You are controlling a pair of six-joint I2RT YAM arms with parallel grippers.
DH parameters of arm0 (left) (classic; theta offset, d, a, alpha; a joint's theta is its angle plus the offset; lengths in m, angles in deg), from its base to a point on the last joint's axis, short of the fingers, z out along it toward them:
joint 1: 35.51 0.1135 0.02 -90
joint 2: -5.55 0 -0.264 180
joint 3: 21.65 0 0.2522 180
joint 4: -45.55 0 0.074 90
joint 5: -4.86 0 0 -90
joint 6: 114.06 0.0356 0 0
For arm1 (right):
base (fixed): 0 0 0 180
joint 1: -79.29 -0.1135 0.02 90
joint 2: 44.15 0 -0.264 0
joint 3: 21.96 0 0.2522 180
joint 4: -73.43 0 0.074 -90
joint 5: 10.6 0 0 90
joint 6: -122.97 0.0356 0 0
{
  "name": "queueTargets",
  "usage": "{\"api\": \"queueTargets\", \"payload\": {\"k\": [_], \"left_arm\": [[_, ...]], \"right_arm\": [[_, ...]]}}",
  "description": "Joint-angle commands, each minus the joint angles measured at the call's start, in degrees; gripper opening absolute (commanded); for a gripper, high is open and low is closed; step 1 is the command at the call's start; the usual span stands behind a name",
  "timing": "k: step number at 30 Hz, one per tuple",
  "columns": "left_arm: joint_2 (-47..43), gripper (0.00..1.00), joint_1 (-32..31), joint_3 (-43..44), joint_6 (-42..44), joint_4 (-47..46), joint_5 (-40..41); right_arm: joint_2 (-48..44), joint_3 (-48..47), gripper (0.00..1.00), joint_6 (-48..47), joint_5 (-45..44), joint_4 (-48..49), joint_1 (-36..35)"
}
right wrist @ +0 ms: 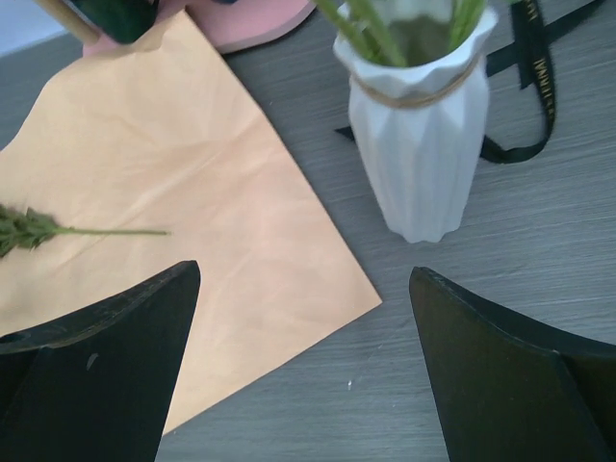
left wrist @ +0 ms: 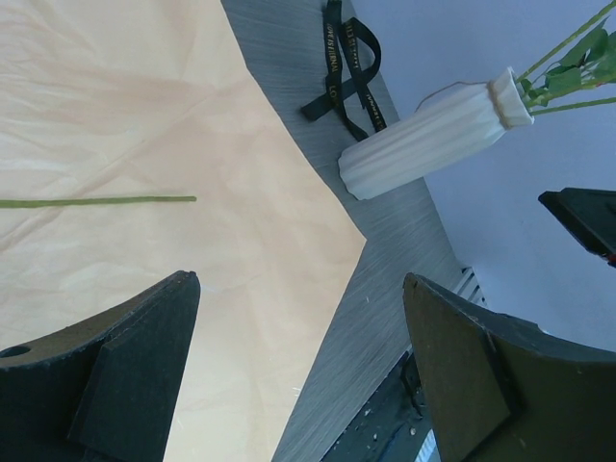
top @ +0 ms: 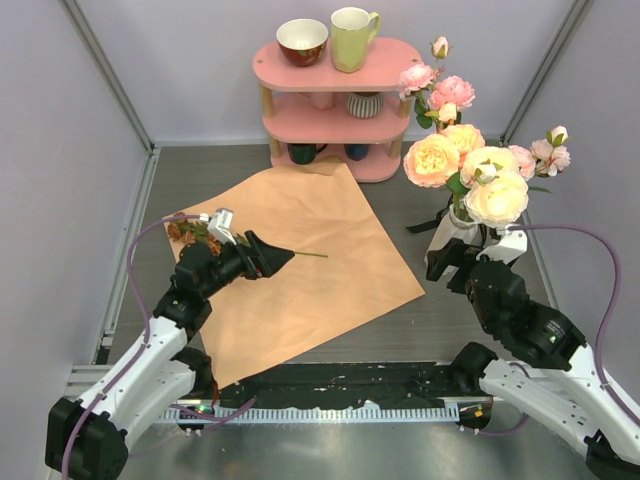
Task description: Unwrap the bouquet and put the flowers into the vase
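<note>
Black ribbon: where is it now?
In the top view the black ribbon lies right of centre on the grey table, beside the white ribbed vase, clear of the tan paper sheet.

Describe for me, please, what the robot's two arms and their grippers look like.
The left arm and right arm match: white shell segments joined by black joints, each with a looping purple cable running alongside. The left gripper and right gripper are matte black, each with two broad, flat, wedge-shaped fingers. No markings are visible on them.
</note>
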Motion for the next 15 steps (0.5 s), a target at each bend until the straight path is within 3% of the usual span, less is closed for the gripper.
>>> {"api": "queueTargets", "payload": {"k": [1,5,6,7,10,12,15], "left_arm": [[-0.2,0.9,0.2,2.0,-1.0,-0.4,1.5],[1.3,0.88,0.2,3.3,-2.5,5.7,10.0],[1.8,0.88,0.2,4.5,-3.1,11.0,13.5],[2.5,0.88,0.3,5.0,-3.8,13.1,16.3],[5.8,0.88,1.1,6.5,-7.5,18.8,26.6],[8.6,0.87,2.0,8.4,-11.2,23.2,31.1],[12.7,0.87,4.6,10.5,-16.9,26.4,33.6]], "right_arm": [[-0.5,1.8,0.96,1.6,9.7,3.9,0.1],[-0.6,5.3,0.95,1.1,19.9,8.7,0.1],[-0.8,7.7,0.94,-3.1,24.3,13.7,0.0],[-0.7,9.1,0.96,-4.7,35.8,16.8,0.0],[3.6,12.7,0.96,-4.0,47.7,24.3,0.0],[5.9,14.5,0.97,-3.1,50.5,28.6,-0.7],[8.7,16.0,0.97,-2.5,47.8,33.2,-4.2]]}}
